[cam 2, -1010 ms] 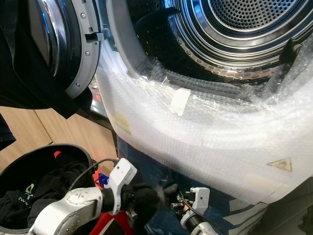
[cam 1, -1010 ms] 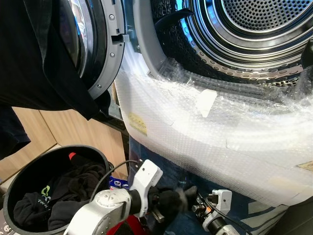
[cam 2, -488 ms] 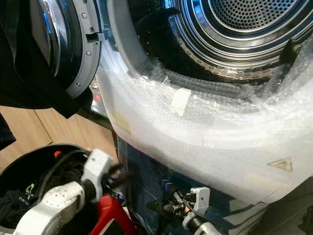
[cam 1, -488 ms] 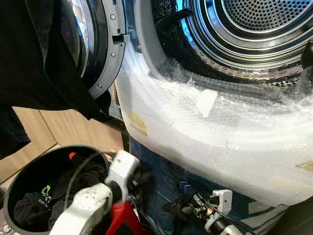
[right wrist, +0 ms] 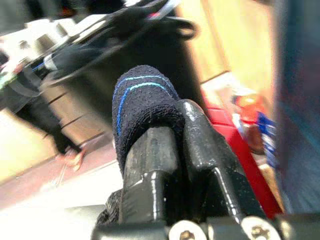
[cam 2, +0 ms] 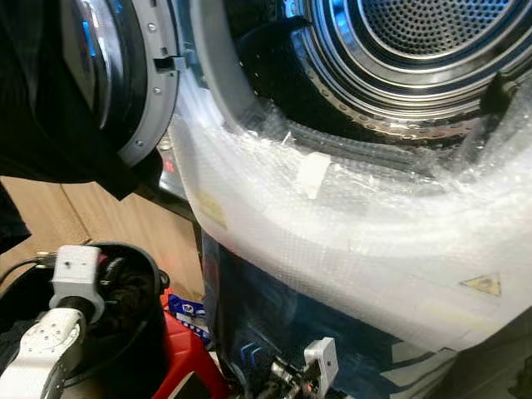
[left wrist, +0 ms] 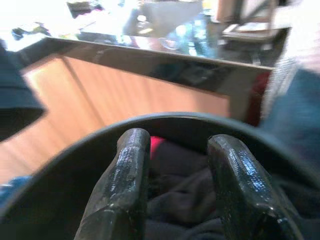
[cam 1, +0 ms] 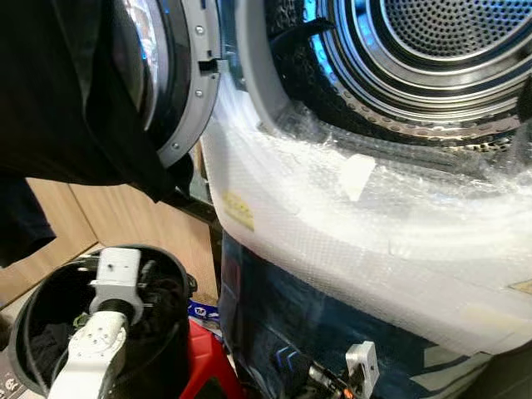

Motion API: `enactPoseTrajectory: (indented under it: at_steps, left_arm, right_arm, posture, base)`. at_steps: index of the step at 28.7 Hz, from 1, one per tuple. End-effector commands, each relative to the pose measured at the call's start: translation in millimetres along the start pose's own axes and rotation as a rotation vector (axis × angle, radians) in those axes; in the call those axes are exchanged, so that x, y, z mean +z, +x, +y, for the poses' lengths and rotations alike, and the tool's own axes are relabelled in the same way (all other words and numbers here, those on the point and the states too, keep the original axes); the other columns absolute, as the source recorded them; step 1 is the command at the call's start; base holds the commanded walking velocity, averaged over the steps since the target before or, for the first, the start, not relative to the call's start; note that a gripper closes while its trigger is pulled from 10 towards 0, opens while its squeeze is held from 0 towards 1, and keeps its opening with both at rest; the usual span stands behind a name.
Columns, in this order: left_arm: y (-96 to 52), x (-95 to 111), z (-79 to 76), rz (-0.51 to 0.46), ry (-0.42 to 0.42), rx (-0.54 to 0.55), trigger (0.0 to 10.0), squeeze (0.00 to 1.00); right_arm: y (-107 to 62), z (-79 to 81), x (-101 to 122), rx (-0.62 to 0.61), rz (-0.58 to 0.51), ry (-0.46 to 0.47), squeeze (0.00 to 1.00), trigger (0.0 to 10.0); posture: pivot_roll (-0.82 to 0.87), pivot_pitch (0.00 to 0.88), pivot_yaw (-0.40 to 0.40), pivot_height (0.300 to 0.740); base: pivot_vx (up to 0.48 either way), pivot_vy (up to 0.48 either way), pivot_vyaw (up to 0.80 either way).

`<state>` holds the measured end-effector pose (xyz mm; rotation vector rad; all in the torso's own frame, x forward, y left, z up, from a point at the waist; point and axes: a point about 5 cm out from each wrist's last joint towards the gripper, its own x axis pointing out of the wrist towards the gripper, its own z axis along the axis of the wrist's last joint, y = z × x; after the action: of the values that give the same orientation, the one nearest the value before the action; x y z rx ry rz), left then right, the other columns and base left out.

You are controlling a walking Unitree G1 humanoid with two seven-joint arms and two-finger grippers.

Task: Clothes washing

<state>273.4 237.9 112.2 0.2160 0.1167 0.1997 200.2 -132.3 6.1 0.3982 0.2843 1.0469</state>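
Black clothes (left wrist: 185, 200) lie in the round basket (cam 1: 25, 320); the left tool (left wrist: 177, 185) hangs over them, fingers apart. The right tool (right wrist: 167, 150) is clamped on a dark sock (right wrist: 142, 107).

Head views: bright, uneven light; glare whitens the bubble wrap (cam 1: 332, 224) and glints blue on the drum (cam 1: 424, 50) rim; the door (cam 1: 100, 91) hangs in shadow. Wrist views: backgrounds blurred and overexposed at the far edges; the fingers (left wrist: 125, 185) and the held sock are fairly sharp.
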Motion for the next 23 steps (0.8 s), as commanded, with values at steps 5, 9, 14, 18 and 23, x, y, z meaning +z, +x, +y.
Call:
enactPoseTrajectory:
  at_steps: [5, 9, 14, 18, 23]
  left_arm:
    - [1.8, -4.8, -0.1, -0.009, 0.003, 0.015, 10.0, 0.0]
    - [1.3, -10.7, -7.2, -0.005, 0.012, -0.006, 10.0, 0.0]
    - [1.8, -12.5, -9.3, -0.029, 0.005, 0.005, 10.0, 0.0]
    - [2.2, -10.9, -10.3, -0.048, 0.006, 0.014, 10.0, 0.0]
    - [2.0, -11.2, -15.9, -0.054, -0.004, -0.004, 10.0, 0.0]
  right_arm:
    - [10.3, 23.3, 37.7, 0.158, -0.077, -0.091, 0.0, 0.0]
    - [20.1, 42.8, 87.5, 0.248, -0.226, -0.165, 0.0, 0.0]
    - [28.5, 64.9, 147.8, 0.305, -0.413, -0.233, 0.0, 0.0]
    - [29.6, 85.8, 188.7, 0.377, -0.556, -0.249, 0.0, 0.0]
    - [36.5, 95.3, 226.9, 0.386, -0.675, -0.269, 0.0, 0.0]
  posture:
    - [0.18, 0.0, 0.014, 0.74]
    - [0.17, 0.0, 0.019, 0.74]
    - [0.17, 0.0, 0.021, 0.74]
    - [0.18, 0.0, 0.018, 0.74]
    - [0.17, 0.0, 0.027, 0.74]
  base:
    - [0.0, 0.0, 0.0]
    - [0.0, 0.0, 0.0]
    - [0.0, 0.0, 0.0]
    - [0.0, 0.0, 0.0]
    - [0.0, 0.0, 0.0]
